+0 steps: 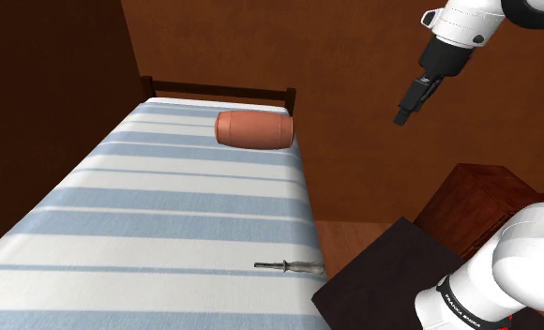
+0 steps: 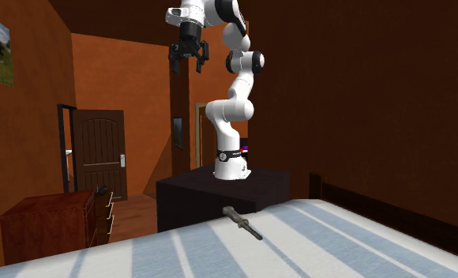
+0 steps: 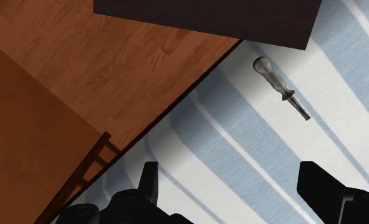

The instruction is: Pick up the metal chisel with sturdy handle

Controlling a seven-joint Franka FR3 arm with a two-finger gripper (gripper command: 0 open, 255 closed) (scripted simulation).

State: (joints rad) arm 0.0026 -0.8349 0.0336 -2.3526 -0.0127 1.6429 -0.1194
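A grey metal chisel with a rounded handle lies flat on the blue-and-white striped bed, close to the bed's edge beside the black stand. It also lies near that edge in the second exterior view, chisel. From the wrist camera the chisel is far ahead of the fingers, handle toward the stand. My gripper hangs high in the air above the stand, far from the chisel. In the second exterior view the gripper points down with fingers apart. The gripper is open and holds nothing.
A reddish cylindrical bolster lies at the bed's head by the dark headboard. The black stand sits beside the bed. A wooden drawer chest stands on the wooden floor near a door.
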